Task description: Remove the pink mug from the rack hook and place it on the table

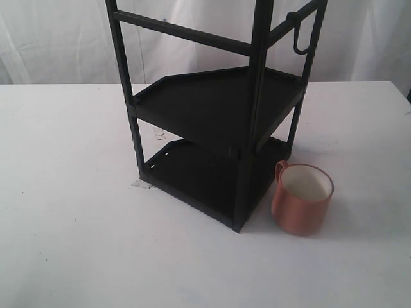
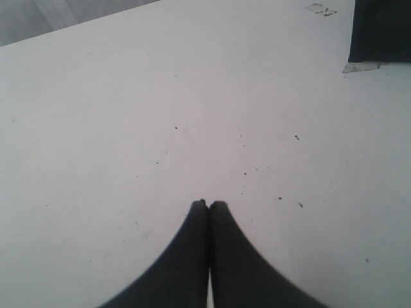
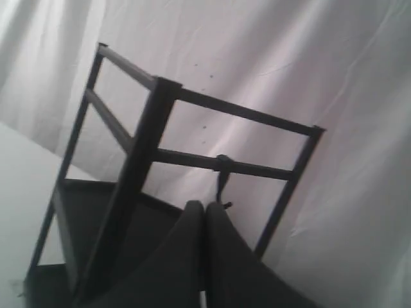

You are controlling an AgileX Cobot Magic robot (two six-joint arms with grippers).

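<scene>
The pink mug stands upright on the white table, just right of the rack's front corner post, handle toward the rack, cream inside showing. The black rack hook hangs bare from the rack's upper right bar; it also shows in the right wrist view as a thin hook. My right gripper is shut with nothing in it, pointing up at the rack's top frame below the hook. Over bare tabletop my left gripper is shut and holds nothing. Neither gripper appears in the exterior view.
The tall black two-shelf rack stands mid-table, its base corner taped down with white tape. A white curtain hangs behind the table. The tabletop carries faint specks.
</scene>
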